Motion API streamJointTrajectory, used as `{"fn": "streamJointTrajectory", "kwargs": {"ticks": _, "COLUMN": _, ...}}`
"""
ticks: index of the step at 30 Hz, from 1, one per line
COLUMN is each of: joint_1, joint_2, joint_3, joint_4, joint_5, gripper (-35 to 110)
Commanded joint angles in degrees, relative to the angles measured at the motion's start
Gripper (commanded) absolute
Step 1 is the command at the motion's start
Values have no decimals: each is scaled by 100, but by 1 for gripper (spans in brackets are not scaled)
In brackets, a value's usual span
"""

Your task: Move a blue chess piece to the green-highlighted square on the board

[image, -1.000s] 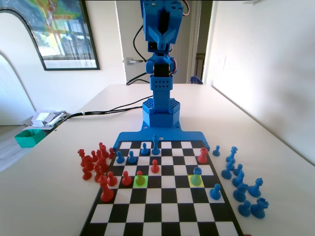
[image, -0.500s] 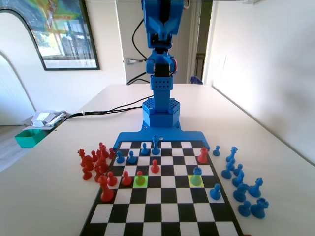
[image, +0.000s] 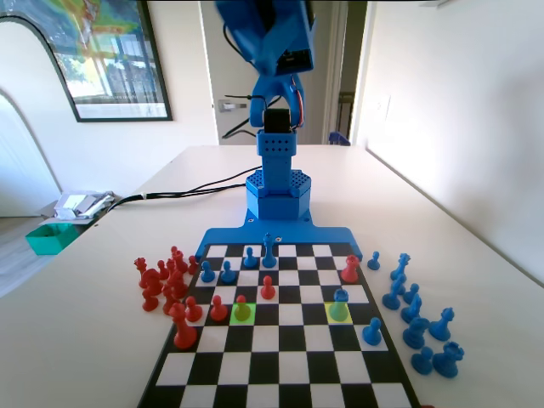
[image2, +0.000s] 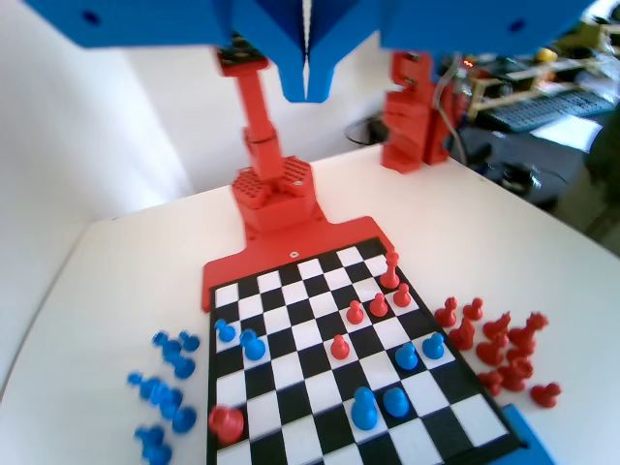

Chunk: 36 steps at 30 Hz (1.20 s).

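Observation:
The board (image: pixel 280 374) lies in front of the blue arm (image: pixel 276 127), which is raised high above its base. A blue pawn (image: pixel 339 303) stands on the yellow square in the fixed view, on the right; the wrist view shows this pawn (image2: pixel 254 346) on the left. The green-highlighted square (image: pixel 242 314) is on the left of the same row, and a small pawn stands on it. In the wrist view that pawn (image2: pixel 356 312) is red. My gripper (image2: pixel 306 92) hangs far above the board, jaws together with only a thin slit and nothing held.
Other blue pieces (image: pixel 250 257) and red pawns (image: pixel 268 289) stand on the board. Several red pieces (image: pixel 161 285) are grouped off the board's left side, several blue ones (image: pixel 416 319) off its right. A green tray (image: pixel 49 238) sits at the table's left edge.
In the fixed view the arm's upper part has swung and tilted towards the left. No piece on the board has moved.

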Motion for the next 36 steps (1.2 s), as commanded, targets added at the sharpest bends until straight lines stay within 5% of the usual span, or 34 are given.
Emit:
{"fn": "streamJointTrajectory", "kwargs": {"ticks": 1, "joint_1": 308, "joint_2": -686, "joint_3": -378, "joint_4": -237, "joint_5": 378, "gripper": 1}}
{"fn": "streamJointTrajectory", "kwargs": {"ticks": 21, "joint_1": 1011, "joint_2": -3454, "joint_3": -9, "joint_4": -1301, "joint_5": 2593, "gripper": 1}}
{"fn": "streamJointTrajectory", "kwargs": {"ticks": 36, "joint_1": 914, "joint_2": -5142, "joint_3": -264, "joint_4": -2268, "joint_5": 3305, "gripper": 8}}
